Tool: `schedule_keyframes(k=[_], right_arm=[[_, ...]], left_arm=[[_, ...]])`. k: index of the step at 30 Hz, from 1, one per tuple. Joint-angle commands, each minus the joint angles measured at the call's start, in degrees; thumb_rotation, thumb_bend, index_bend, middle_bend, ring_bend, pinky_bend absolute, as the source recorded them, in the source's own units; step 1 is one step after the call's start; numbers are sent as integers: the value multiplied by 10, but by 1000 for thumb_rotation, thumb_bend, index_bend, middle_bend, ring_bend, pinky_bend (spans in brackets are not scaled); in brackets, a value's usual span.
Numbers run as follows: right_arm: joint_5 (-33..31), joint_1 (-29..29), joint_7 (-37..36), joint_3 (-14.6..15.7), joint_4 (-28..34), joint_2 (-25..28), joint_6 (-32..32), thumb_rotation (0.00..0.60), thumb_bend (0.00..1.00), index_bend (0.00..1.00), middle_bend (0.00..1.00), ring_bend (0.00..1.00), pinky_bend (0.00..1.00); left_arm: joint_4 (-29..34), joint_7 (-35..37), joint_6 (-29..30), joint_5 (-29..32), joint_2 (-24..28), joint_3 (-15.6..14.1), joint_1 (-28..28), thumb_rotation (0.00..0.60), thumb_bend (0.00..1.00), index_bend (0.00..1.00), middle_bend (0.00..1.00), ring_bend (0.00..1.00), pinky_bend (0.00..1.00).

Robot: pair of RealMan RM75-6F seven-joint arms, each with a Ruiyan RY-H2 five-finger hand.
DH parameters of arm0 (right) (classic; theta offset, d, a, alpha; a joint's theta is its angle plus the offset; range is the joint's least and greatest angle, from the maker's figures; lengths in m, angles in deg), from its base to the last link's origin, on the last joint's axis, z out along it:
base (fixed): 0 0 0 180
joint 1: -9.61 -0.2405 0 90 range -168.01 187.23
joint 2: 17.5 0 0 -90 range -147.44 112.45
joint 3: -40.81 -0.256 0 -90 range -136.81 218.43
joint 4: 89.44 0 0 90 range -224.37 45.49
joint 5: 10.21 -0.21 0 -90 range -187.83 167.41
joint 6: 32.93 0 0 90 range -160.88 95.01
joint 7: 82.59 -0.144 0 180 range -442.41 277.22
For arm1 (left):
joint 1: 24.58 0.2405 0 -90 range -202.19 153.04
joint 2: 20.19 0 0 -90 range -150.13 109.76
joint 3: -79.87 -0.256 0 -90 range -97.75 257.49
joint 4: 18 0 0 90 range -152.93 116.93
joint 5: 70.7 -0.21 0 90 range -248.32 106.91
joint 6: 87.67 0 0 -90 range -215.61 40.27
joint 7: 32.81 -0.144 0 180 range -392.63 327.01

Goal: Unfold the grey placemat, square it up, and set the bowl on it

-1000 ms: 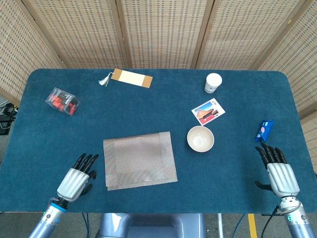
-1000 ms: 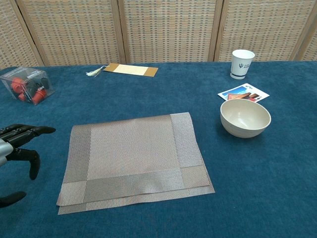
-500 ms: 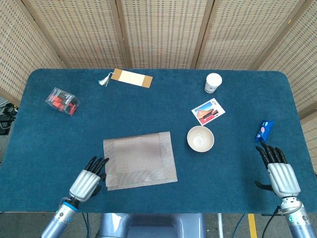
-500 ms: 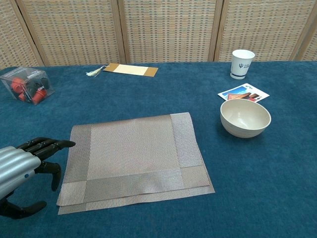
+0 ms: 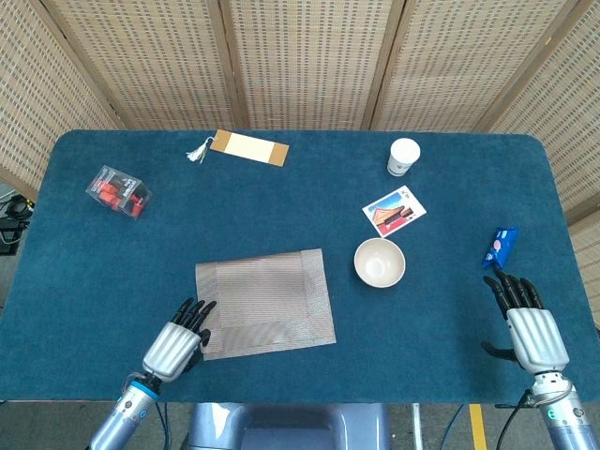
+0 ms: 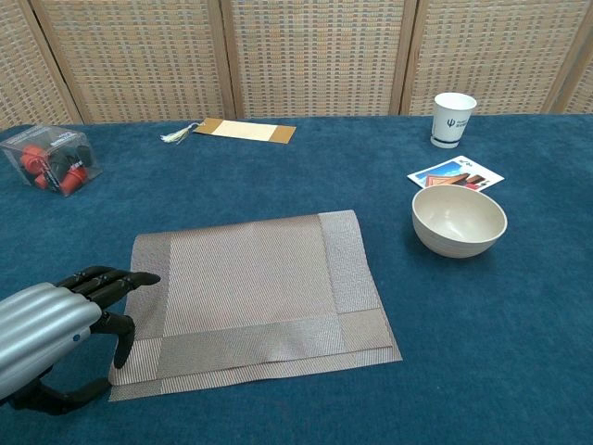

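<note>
The grey placemat [image 5: 264,302] [image 6: 255,292] lies folded in half on the blue table, slightly skewed, with its layered edges at the front. The cream bowl [image 5: 379,262] [image 6: 459,221] stands empty to its right, apart from it. My left hand [image 5: 177,342] [image 6: 57,320] is open at the mat's front left corner, fingertips over the mat's left edge. My right hand [image 5: 530,326] rests open near the table's right front edge, far from the bowl; the chest view does not show it.
A paper cup [image 5: 403,156] and a picture card [image 5: 394,212] lie behind the bowl. A blue packet [image 5: 500,246] lies just ahead of my right hand. A tan bookmark with tassel [image 5: 247,148] and a clear box of red items [image 5: 118,191] sit far left.
My left hand has moved right and nearer the front, from beside the mat to its front left corner, fingertips now over the edge. The right hand, mat and bowl are unmoved.
</note>
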Motion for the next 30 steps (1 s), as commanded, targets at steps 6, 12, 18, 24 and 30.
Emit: schedule_keyframes(k=[6,12,18,24,30], right_arm=[[2,1,-5,0,2,3,-3,600,80,81,0,0,0],[5,1,-8,1,3,4,-3,600,79,81,0,0,0],[6,1,-9,1,3,4,-3,600,79,81,0,0,0],[7,1,-11,1,3,4,-4,600,79,81,0,0,0],[6,1,-14,0,4,6,-4,600,79,81,0,0,0]], left_arm=[[-6,-6,-3,7,-8,-1,-3,600,400,543,0,0,0],[-7,-5,0,11,-9,-1,-4,600,422,580,0,0,0],[-3,-6,3,13,-7,0,-5,600,530,594,0,0,0],[6,-10,5,16,-1,4,-9,600,564,597,0,0,0],[25,-6,15,19,10,15,-13,600,571,597,0,0,0]])
